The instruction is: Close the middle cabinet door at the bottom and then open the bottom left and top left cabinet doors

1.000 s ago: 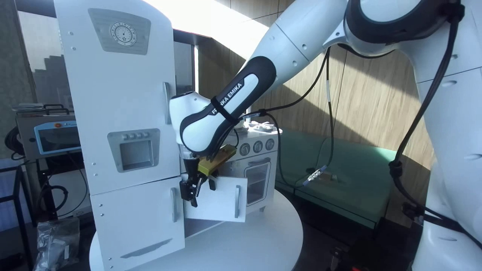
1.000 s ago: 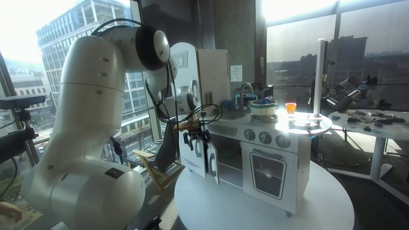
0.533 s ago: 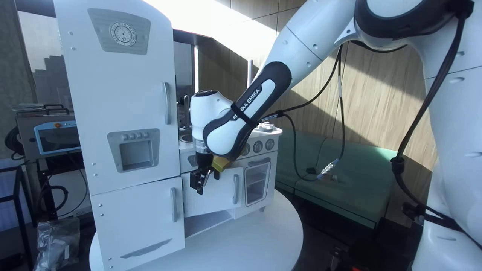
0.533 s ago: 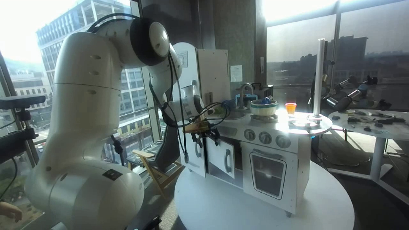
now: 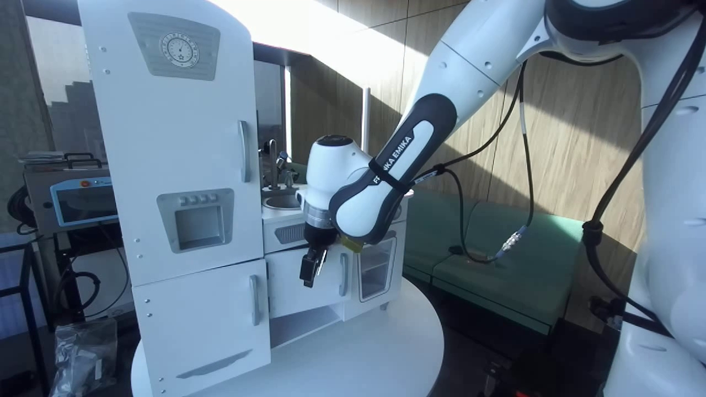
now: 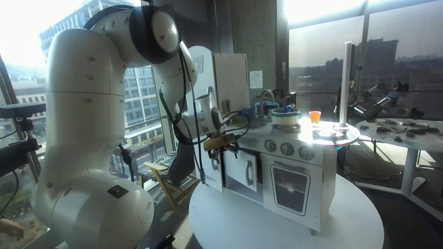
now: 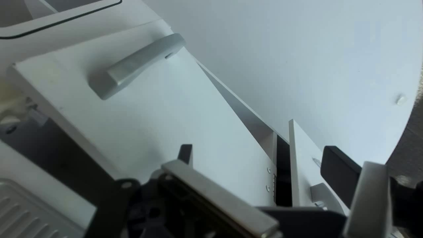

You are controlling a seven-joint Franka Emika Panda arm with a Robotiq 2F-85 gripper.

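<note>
The white middle bottom door (image 5: 295,292) stands partly open, with a gap into the cabinet below it; it also shows in an exterior view (image 6: 238,167) and in the wrist view (image 7: 211,125). My gripper (image 5: 313,270) is in front of this door, fingers wide apart and empty (image 7: 262,165). I cannot tell whether it touches the door. The bottom left door (image 5: 198,325) looks shut in an exterior view. In the wrist view a dark gap runs beside its edge (image 7: 302,158). The top left door (image 5: 165,132) with its clock panel looks shut.
The oven door (image 6: 290,190) is right of the middle door. The worktop above holds a sink (image 5: 281,201), a bowl (image 6: 286,116) and an orange cup (image 6: 315,117). The toy kitchen stands on a round white table (image 5: 375,353). Cables hang from the arm.
The middle door has swung inward from wide open to partly open, mostly in the first half second. My gripper has moved away from the fridge side, toward the oven.
</note>
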